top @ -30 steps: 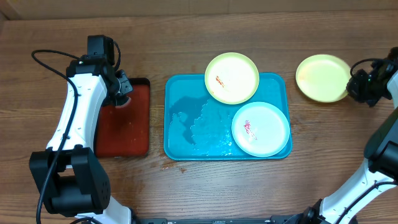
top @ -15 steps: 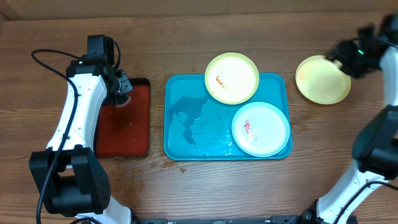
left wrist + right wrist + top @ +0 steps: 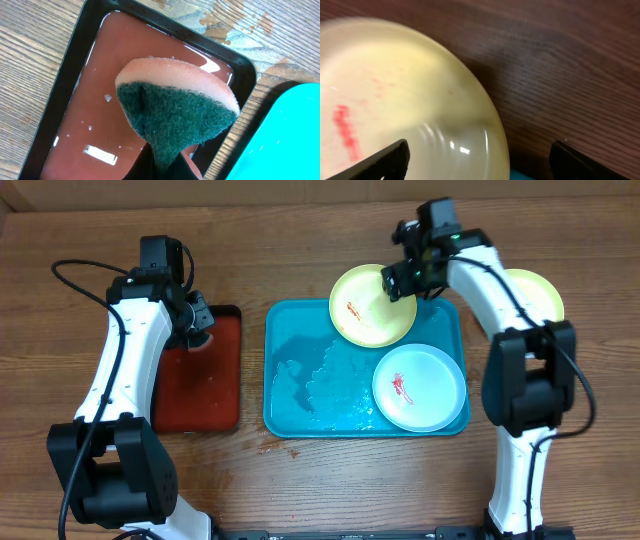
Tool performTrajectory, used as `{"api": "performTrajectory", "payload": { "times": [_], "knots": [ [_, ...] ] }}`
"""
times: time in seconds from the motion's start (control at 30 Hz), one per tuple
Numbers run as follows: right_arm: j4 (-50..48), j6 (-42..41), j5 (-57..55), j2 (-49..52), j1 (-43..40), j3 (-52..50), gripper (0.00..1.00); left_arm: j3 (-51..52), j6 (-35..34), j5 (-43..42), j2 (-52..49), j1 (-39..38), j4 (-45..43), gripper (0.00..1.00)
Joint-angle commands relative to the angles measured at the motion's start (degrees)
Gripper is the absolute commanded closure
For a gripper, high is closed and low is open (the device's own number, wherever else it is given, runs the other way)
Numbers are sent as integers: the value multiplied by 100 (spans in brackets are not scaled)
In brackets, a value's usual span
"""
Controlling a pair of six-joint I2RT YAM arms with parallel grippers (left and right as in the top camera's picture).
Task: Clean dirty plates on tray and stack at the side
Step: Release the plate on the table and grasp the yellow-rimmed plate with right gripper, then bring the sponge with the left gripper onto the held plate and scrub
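Hovering open and empty, my right gripper [image 3: 398,282] is over the rim of the smeared yellow-green plate [image 3: 365,312] on the turquoise tray [image 3: 300,385]; my left gripper [image 3: 197,332] pinches a sponge [image 3: 180,117] above the red tray [image 3: 205,395].

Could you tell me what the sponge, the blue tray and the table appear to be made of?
The sponge: soft pinkish foam backed with coarse dark green scouring fibre, judging by its porous, fuzzy texture. The blue tray: probably glossy moulded plastic, wet and reflective. The table: matte wood grain; solid or laminate unclear.
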State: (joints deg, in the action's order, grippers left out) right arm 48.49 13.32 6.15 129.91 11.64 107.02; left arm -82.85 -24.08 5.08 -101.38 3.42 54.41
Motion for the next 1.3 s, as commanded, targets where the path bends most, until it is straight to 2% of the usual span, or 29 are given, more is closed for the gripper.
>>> {"api": "performTrajectory", "payload": {
  "times": [0.0,0.33,0.37,0.4,0.43,0.6,0.67,0.77,0.93,1.27],
  "knots": [
    [-44,564,-651,240,33,-26,11,22,-79,-52,-31,-7,-28,96],
    [-61,647,-610,289,35,-24,30,22,-79,-52,-31,-7,-74,96],
    [-57,645,-608,289,39,-24,36,22,-79,-52,-31,-7,-74,96],
    [-39,640,-610,289,52,-20,67,22,-79,-52,-31,-7,-74,96],
    [4,625,-608,289,70,-17,73,22,-79,-52,-31,-7,-74,96],
    [483,608,-610,286,251,70,75,22,-57,-195,-31,-17,-114,96],
    [859,369,-610,286,398,221,87,22,361,-732,-31,-68,-260,96],
    [1309,-122,-610,286,616,505,96,22,739,-1276,-31,-240,-485,96],
    [1685,-914,-282,286,922,723,96,22,654,-1565,-31,-804,-841,96],
    [1812,-2094,39,286,1005,599,96,22,-343,-1515,-328,-2103,-1449,96]
  ]
}}
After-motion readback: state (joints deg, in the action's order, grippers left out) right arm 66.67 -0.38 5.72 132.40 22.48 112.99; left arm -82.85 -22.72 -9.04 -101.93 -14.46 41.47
